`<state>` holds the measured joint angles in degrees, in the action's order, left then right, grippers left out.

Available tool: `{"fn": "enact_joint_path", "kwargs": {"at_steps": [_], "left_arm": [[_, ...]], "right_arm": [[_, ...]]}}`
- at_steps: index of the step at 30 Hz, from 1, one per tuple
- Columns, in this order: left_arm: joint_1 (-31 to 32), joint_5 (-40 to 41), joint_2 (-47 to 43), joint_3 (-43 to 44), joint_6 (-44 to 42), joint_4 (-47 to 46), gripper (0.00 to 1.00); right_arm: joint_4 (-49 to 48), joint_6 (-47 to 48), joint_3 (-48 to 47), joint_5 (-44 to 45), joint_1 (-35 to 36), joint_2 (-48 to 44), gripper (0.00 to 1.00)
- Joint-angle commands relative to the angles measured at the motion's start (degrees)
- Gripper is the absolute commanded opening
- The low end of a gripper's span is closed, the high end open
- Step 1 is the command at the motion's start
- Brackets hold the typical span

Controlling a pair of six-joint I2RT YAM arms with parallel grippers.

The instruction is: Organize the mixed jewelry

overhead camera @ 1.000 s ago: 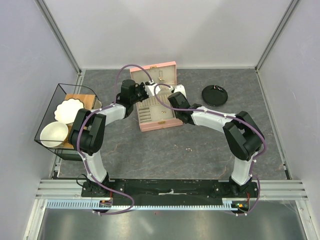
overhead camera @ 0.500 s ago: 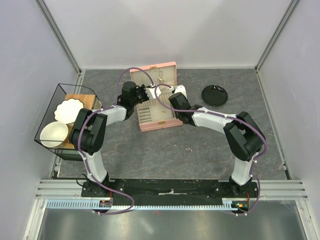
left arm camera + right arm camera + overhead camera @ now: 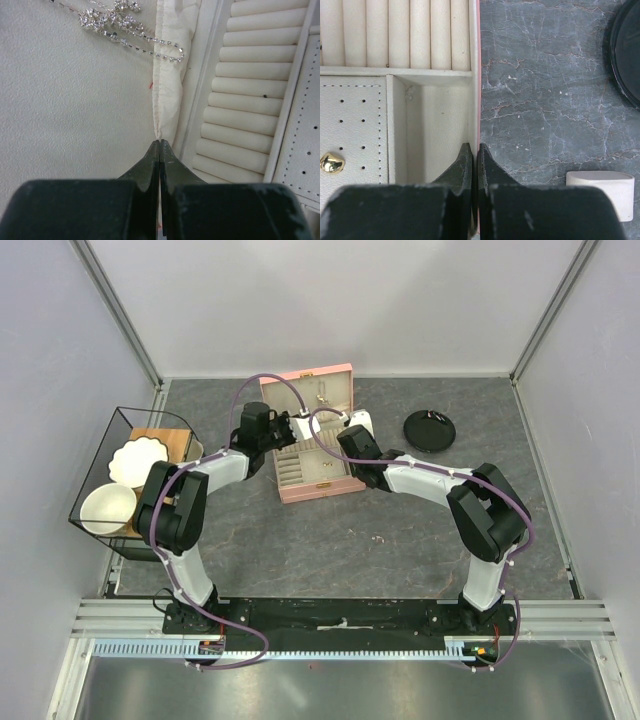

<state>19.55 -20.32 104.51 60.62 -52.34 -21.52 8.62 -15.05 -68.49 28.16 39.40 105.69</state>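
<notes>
The pink box lies open at the table's middle back, its lid raised. A sparkling silvery chain of the mixed jewelry lies on the lid's cream lining and drapes over the edge of a cream fabric pocket. My left gripper is shut, pinching the pocket's lower end, beside the ring rolls. My right gripper is shut on the box's right wall. A gold stud sits on the perforated pad. A tiny pale piece lies on the table in front of the box.
A round black disc lies right of the box, with a small beige pad near it. A wire basket holding white bowls and a wooden board stands at the left edge. Grey walls enclose the table.
My left gripper has shut on the pocket's edge and its wrist has shifted slightly. The right arm and the box have not moved.
</notes>
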Motion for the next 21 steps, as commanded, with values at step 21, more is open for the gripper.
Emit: {"fn": "enact_joint_path", "kwargs": {"at_steps": [21], "left_arm": [[1.2,-10.3,-3.1,-0.2,-1.8,12.6,0.02]], "right_arm": [[1.7,-0.8,0.5,-0.6,2.3,0.7,0.00]]}}
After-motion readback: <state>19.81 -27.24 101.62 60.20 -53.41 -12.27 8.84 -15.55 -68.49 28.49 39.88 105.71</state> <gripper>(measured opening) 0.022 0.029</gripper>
